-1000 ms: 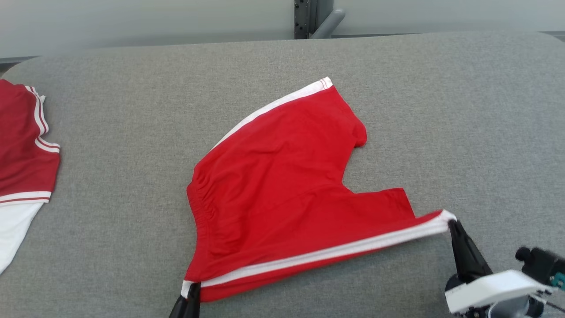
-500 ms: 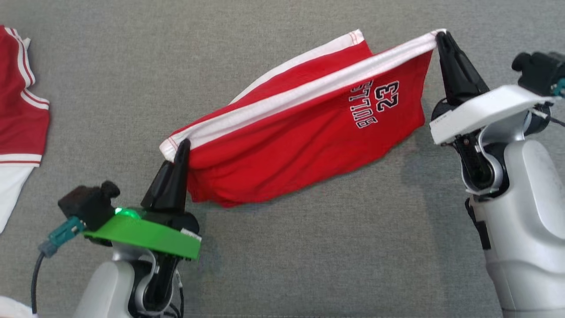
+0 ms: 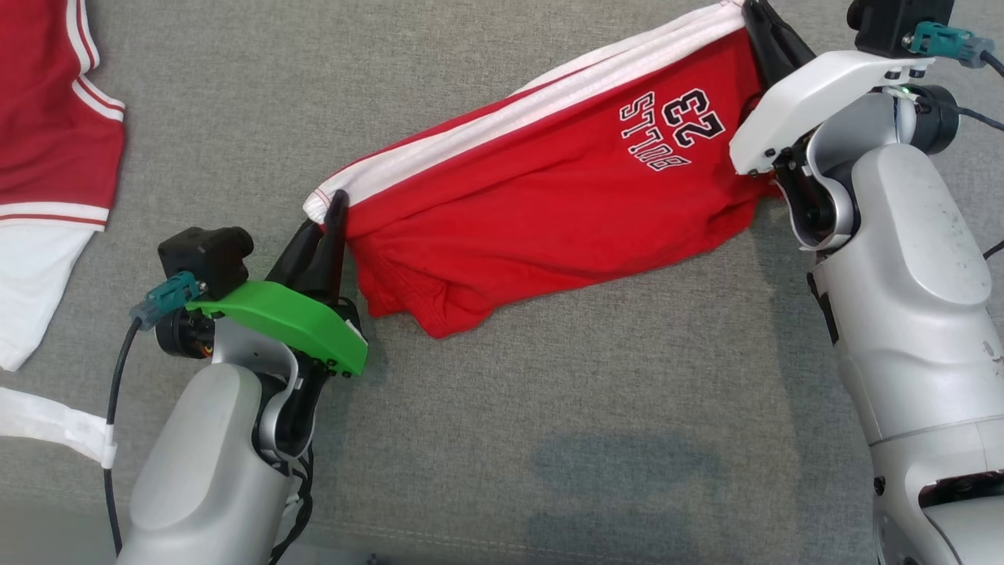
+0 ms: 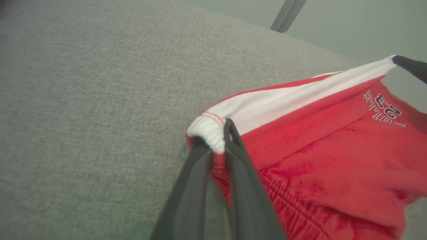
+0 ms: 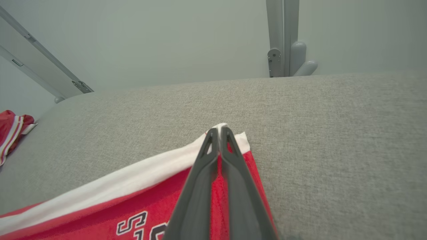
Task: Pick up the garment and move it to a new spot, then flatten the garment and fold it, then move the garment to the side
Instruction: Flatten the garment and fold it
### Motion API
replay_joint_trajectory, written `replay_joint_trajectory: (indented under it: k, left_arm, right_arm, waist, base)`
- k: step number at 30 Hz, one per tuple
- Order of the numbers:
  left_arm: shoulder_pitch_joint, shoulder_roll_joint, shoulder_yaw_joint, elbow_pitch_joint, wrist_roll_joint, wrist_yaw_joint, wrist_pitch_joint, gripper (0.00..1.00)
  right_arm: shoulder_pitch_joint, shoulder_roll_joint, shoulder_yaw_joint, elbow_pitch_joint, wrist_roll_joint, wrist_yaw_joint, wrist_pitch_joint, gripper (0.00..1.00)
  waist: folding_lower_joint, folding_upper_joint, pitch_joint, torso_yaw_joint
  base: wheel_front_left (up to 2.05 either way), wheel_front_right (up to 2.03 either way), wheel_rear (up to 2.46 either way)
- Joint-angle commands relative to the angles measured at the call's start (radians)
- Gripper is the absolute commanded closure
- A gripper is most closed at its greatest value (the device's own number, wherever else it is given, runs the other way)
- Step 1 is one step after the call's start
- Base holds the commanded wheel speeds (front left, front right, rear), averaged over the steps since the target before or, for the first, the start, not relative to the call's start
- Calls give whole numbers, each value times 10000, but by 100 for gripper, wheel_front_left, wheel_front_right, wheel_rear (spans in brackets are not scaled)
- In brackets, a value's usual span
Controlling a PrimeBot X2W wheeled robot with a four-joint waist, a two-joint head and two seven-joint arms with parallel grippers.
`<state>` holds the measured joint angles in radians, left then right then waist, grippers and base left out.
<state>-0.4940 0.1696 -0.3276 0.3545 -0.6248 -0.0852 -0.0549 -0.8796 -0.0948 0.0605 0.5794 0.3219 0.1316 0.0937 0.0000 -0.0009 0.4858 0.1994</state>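
**Item 1. Left gripper** [image 3: 336,208]: two long dark fingers [image 4: 196,186] closed tight on a bunched white corner of the garment, with cloth pinched between the tips. In the head view it sits at the garment's 8 o'clock end. Behind the fingers are a green plastic wrist cover [image 3: 290,318] and a pale grey forearm.

**Item 2. Right gripper** [image 3: 754,12]: two dark fingers [image 5: 200,186] pressed flat together, clamping the far white corner of the same garment. In the head view it sits at the garment's 2 o'clock end. Behind the fingers are a white plastic wrist cover [image 3: 816,86] and a grey arm running down toward 5 o'clock.

**Item 3. Red fabric shorts** [image 3: 549,173] with a white side stripe and dark "BULLS 23" lettering:
- The stripe is stretched as a taut top edge between the two grippers, slanting from 8 o'clock up to 2 o'clock.
- The red body hangs below the stripe, with the gathered waistband at the left end.
- The lettering is near the right end and reads upside down in the head view.
- Whether the lowest folds touch the surface cannot be told.

**Item 4. Grey woven padded surface** [image 3: 549,439]: lies under everything.

**Item 5. Red-and-white striped jersey** [image 3: 47,118]: lies at 10 o'clock on the surface, well apart from the shorts.

**Item 6. White strap** [image 3: 47,424]: at 8 o'clock, beside the left forearm.

**Item 7. Grey metal post** [image 5: 283,36]: stands beyond the surface's far edge, at 12 o'clock in the right wrist view.
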Motion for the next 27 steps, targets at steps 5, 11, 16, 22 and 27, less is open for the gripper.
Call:
replay_joint_trajectory:
  k: [5,11,16,22,27]
  left_arm:
    - [-116,17,-199,371,52,-113,-181,0]
    - [771,436,-208,-264,559,190,-999,0]
    - [1786,751,-401,-1351,1433,805,-1693,0]
    - [2648,542,-570,-2163,2150,1182,-2038,0]
    - [2777,124,-447,-2646,2555,1093,-2107,0]
  right_arm:
    - [-277,108,47,698,-267,-18,-179,0]
    - [67,-66,563,148,-25,-13,297,0]
    - [397,-574,866,-516,46,-13,1561,0]
    - [695,-897,859,-742,-346,-13,2955,0]
    - [728,-979,646,-544,-815,-13,3422,0]
  waist:
    - [0,9,-56,-6]
    - [0,9,-549,-348]
    - [0,9,-899,-428]
    - [0,9,-903,-126]
    - [0,9,-599,293]
  base:
    - [0,0,0]
    - [0,0,0]
    - [0,0,0]
    - [0,0,0]
    - [0,0,0]
